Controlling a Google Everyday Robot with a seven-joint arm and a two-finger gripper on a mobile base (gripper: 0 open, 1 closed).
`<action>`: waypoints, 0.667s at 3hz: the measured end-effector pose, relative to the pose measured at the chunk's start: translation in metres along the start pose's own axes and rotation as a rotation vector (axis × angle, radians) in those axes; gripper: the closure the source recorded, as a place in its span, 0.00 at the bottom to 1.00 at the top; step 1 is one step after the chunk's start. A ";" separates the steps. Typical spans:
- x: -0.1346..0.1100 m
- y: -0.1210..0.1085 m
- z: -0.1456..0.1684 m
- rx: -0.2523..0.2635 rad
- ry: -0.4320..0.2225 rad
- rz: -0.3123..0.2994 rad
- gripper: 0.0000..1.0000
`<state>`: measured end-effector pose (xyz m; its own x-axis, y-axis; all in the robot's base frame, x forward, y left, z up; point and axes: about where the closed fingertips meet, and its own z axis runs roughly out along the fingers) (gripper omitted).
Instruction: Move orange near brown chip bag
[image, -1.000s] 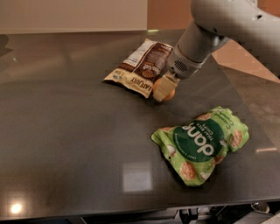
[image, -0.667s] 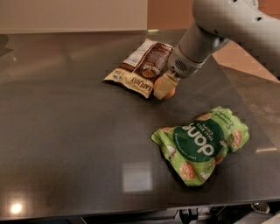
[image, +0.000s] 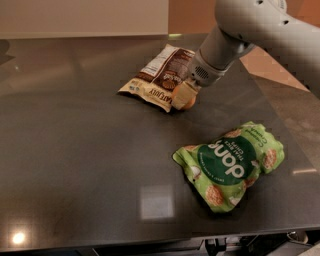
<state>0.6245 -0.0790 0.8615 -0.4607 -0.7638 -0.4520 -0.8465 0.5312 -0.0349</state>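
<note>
The brown chip bag (image: 159, 77) lies flat on the dark table at the back centre. It has a dark brown middle and cream ends. My gripper (image: 183, 96) is down at the table, right against the bag's near right end. It is shut on the orange (image: 190, 103). Only an orange sliver shows behind a cream finger (image: 180, 95). The orange is at table height and touches or nearly touches the bag's edge.
A bright green bag (image: 230, 162) with a dark green circle lies at the front right of the table (image: 75, 165). My grey arm (image: 250, 30) comes in from the upper right. The table's right edge runs beside a lighter floor.
The gripper with the orange has shifted slightly left, closer to the brown chip bag's end. Both bags have stayed where they were.
</note>
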 end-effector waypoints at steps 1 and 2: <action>-0.003 -0.001 0.008 -0.007 0.010 -0.012 0.81; -0.002 0.000 0.014 -0.017 0.020 -0.019 0.58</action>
<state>0.6291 -0.0725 0.8494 -0.4496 -0.7811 -0.4334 -0.8596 0.5102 -0.0279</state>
